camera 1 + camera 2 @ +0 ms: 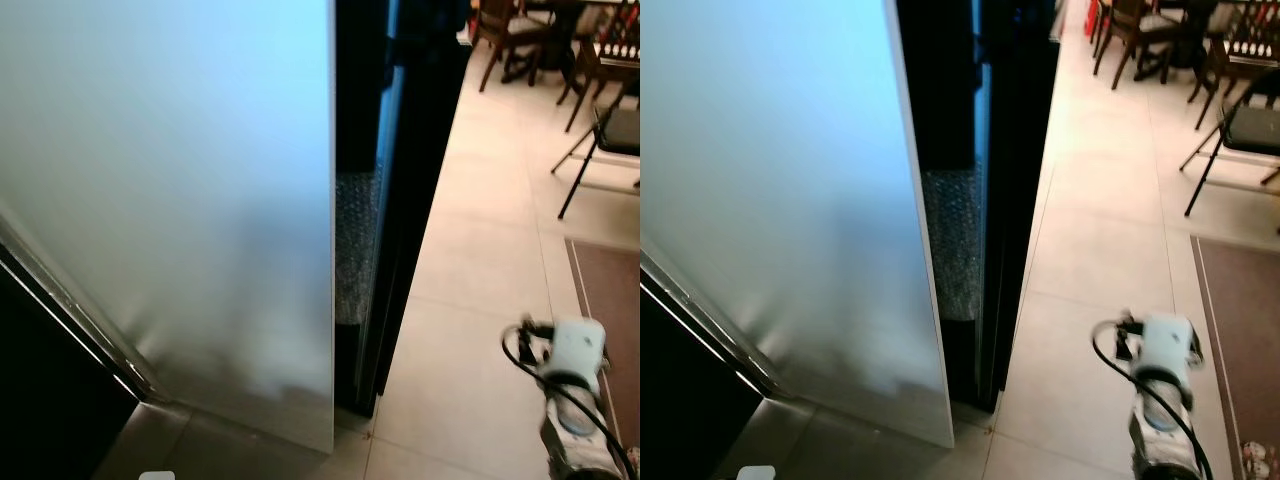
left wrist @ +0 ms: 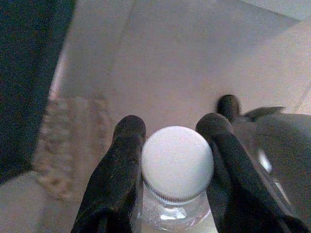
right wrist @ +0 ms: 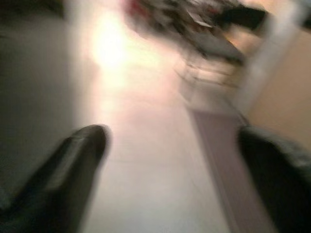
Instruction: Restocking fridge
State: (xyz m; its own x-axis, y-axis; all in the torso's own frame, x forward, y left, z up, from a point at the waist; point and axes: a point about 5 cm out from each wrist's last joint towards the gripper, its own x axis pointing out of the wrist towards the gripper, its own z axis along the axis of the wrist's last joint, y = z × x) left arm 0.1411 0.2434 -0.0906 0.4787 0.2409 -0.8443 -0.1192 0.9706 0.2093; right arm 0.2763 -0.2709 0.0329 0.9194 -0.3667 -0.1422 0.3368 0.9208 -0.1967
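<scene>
The left gripper (image 2: 177, 145) is clamped on a clear bottle with a white cap (image 2: 177, 162), held above the tiled floor (image 2: 184, 63). The right gripper (image 3: 175, 160) hangs with fingers spread apart, well to the right of the fridge's open white door (image 1: 180, 200).

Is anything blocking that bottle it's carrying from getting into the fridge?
The left gripper holds a clear plastic bottle with a white cap. The tall pale fridge door stands with its broad face toward the robot, covering most of the dark interior; only a narrow gap shows.
</scene>
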